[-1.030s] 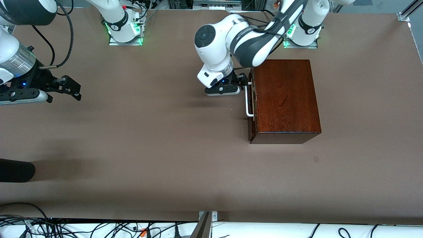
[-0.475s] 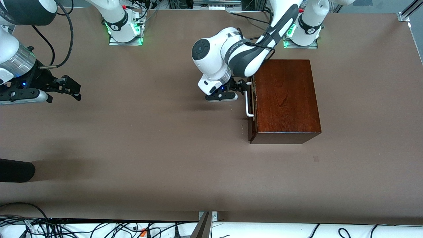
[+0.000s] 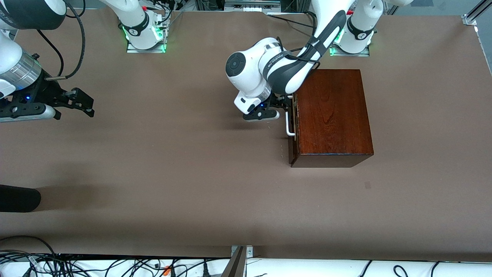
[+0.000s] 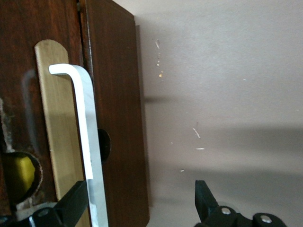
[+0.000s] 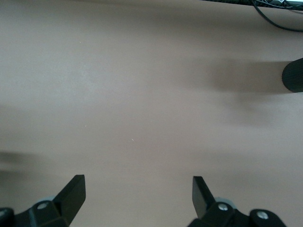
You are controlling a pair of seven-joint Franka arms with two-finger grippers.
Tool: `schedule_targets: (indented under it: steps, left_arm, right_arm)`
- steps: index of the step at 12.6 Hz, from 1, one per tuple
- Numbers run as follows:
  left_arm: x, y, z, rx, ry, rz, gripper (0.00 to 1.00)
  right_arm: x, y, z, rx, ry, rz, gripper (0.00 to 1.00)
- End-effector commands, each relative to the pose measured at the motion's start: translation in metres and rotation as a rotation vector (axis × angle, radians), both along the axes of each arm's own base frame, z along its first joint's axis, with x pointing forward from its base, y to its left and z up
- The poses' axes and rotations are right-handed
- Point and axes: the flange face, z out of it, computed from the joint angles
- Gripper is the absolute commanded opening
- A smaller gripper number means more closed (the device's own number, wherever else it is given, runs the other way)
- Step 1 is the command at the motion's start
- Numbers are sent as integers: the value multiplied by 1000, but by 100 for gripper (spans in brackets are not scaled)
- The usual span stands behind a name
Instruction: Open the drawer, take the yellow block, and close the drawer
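Left gripper [image 3: 283,104] now nearer handle [image 3: 288,123].

- The left gripper [image 3: 283,104] sits with fingers spread at the drawer [image 3: 293,127] front, one finger against its handle [image 3: 288,123].
- Brown table [image 3: 173,161] lies bare in front of the drawer.

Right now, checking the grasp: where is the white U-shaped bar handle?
The white bar handle sits on the closed dark-fronted drawer of the mahogany box, between the open left hand's fingers.
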Motion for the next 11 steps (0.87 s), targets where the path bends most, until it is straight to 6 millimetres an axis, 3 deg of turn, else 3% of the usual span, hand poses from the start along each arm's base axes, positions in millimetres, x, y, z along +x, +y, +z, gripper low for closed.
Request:
schedule_targets:
  steps: [1, 8, 11]
  left_arm:
    - [3, 7, -5, 29, -20, 5, 100]
    - [11, 5, -31, 1, -51, 52, 100]
    - [12, -2, -28, -39, -76, 51, 100]
  right_arm:
    - [2, -1, 3, 19, 3, -16, 100]
    - [2, -2, 2, 18, 4, -17, 100]
    - [2, -2, 2, 18, 4, -17, 100]
